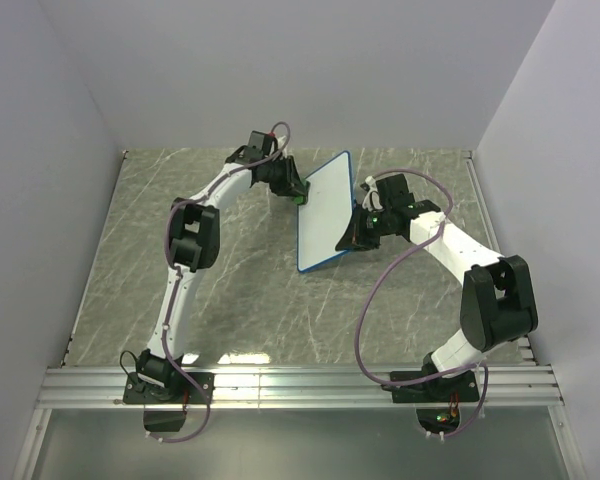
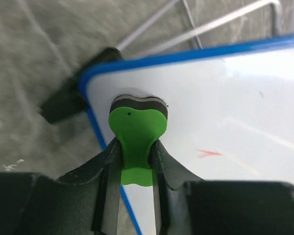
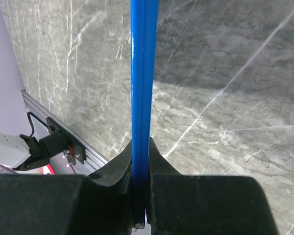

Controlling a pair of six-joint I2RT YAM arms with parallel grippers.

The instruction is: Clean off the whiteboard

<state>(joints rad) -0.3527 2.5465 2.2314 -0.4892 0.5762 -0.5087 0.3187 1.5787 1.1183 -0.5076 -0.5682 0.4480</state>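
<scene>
The whiteboard (image 1: pixel 325 212), white with a thin blue rim, stands tilted near the middle of the marble table. My left gripper (image 1: pixel 298 193) is shut on a small green bone-shaped eraser (image 2: pixel 136 128) and presses its dark felt end against the board (image 2: pixel 225 107) near a rounded corner. A small red mark (image 2: pixel 208 153) shows on the board to the right of the eraser. My right gripper (image 1: pixel 361 226) is shut on the board's right edge. In the right wrist view the blue rim (image 3: pixel 140 88) runs edge-on between the fingers (image 3: pixel 118 166). A black stand foot (image 2: pixel 63 100) shows by the corner.
A grey marble tabletop (image 1: pixel 230 290) lies under both arms. A metal rail (image 1: pixel 300 385) runs along the near edge. White walls close the back and sides. A wire stand frame (image 2: pixel 201 27) shows behind the board in the left wrist view.
</scene>
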